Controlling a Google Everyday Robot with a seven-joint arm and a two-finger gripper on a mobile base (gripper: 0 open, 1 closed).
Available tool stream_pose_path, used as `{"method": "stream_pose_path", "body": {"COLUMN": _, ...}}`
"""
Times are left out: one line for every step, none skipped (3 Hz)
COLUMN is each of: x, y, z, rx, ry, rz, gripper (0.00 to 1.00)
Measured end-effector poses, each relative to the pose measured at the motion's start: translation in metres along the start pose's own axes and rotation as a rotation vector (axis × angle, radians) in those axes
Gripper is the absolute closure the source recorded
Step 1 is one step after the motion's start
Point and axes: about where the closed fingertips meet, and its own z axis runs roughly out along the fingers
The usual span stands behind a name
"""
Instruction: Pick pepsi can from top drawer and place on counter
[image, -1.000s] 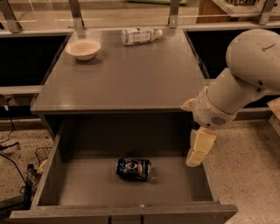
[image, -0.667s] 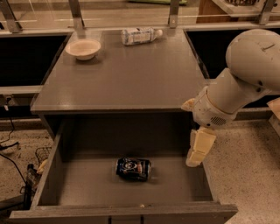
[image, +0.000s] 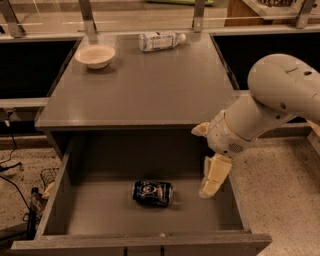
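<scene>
The end effector (image: 212, 181) has dipped slightly lower at the right edge of the top drawer (image: 107, 216), empty, its jaws fully open. The pepsi can (image: 152, 193) lies sideways mid-drawer, untouched, so the grasp remains ahead.

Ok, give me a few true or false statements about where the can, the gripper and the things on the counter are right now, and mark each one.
1. The pepsi can lies on its side in the top drawer. True.
2. The gripper is holding the can. False: it hangs over the drawer's right side, apart from the can.
3. A bowl sits on the counter. True.
4. The plastic bottle stands upright. False: it lies on its side near the counter's back edge.
5. The top drawer is closed. False: it is pulled open.
</scene>
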Motion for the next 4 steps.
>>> {"method": "stream_pose_path", "body": {"x": -0.005, "y": 0.003, "z": 0.013, "rx": -0.027, "ry": -0.025, "rz": -0.017, "gripper": 0.0}}
{"method": "stream_pose_path", "body": {"x": -0.012, "y": 0.007, "z": 0.029, "rx": -0.066, "ry": -0.034, "rz": -0.04, "gripper": 0.0}}
{"method": "stream_pose_path", "body": {"x": -0.012, "y": 0.007, "z": 0.03, "rx": -0.066, "ry": -0.034, "rz": -0.041, "gripper": 0.0}}
{"method": "stream_pose_path", "body": {"x": -0.01, "y": 0.006, "z": 0.04, "rx": -0.049, "ry": 0.003, "rz": -0.028, "gripper": 0.0}}
